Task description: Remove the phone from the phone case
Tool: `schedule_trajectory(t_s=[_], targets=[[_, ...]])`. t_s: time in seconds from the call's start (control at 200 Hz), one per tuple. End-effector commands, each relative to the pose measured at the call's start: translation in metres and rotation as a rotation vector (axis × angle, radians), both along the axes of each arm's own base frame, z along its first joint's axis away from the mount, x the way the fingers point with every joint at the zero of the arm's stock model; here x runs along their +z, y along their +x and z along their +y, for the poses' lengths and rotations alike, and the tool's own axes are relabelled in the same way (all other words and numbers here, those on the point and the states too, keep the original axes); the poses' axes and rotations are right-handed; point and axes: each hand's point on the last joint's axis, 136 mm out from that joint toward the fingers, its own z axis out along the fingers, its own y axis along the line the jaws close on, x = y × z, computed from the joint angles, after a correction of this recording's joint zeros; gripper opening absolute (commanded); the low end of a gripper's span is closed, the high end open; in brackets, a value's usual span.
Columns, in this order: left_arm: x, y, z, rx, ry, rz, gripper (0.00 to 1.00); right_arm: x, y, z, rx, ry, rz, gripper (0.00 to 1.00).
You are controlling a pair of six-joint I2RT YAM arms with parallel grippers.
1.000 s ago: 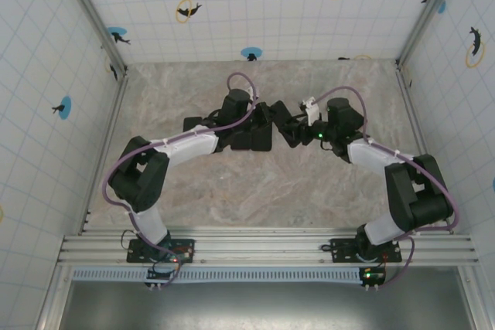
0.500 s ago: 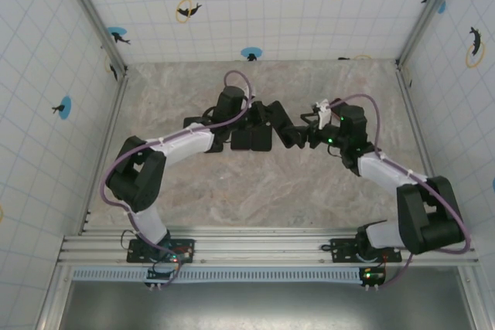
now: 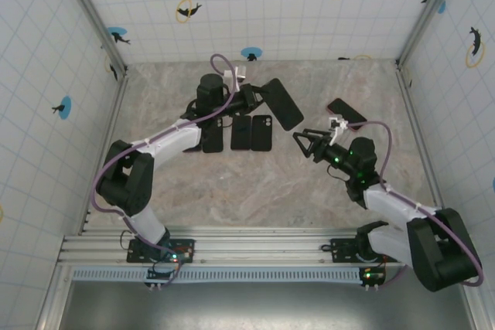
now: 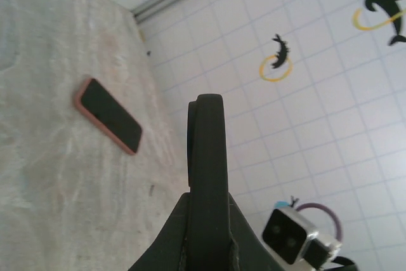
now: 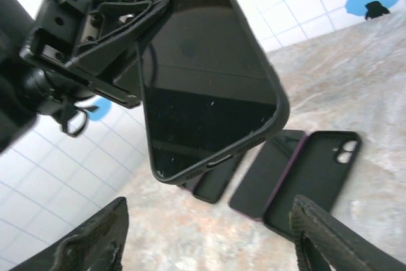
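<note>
Two arms are sharing this job: we are watching the left gripper clenching the black rubber-edged cased phone aloft over the far middle of the marbled desk. It is presenting the screen so the right gripper, jaws spread and empty, can likely pry it free.

i'm looking at a marbled grey-beige surface. four dark pieces lie flat on it in a row left of centre, side by side: on the right an empty case with its camera cutout showing, in the middle a purple-edged slab, and on the left two more pieces, partly hidden. a pink-edged phone lies screen up, well apart, toward the far right.
</note>
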Motion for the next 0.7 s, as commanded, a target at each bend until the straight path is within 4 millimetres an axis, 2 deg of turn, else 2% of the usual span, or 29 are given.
schedule_trajectory(t_s=[0.0, 0.125, 0.47, 0.696], targets=[[0.044, -0.017, -0.006, -0.099, -0.138, -0.077, 0.01, 0.034, -0.007, -0.001, -0.036, 0.172, -0.046, 0.64], [0.051, -0.022, -0.006, -0.127, -0.180, -0.058, 0.01, 0.041, -0.009, -0.003, -0.078, 0.242, -0.050, 0.57], [0.055, -0.032, -0.006, -0.154, -0.208, -0.029, 0.00, 0.073, -0.018, 0.012, -0.009, 0.359, -0.119, 0.42], [0.061, -0.035, -0.005, -0.154, -0.233, -0.021, 0.00, 0.081, -0.022, 0.023, 0.042, 0.381, -0.132, 0.28]])
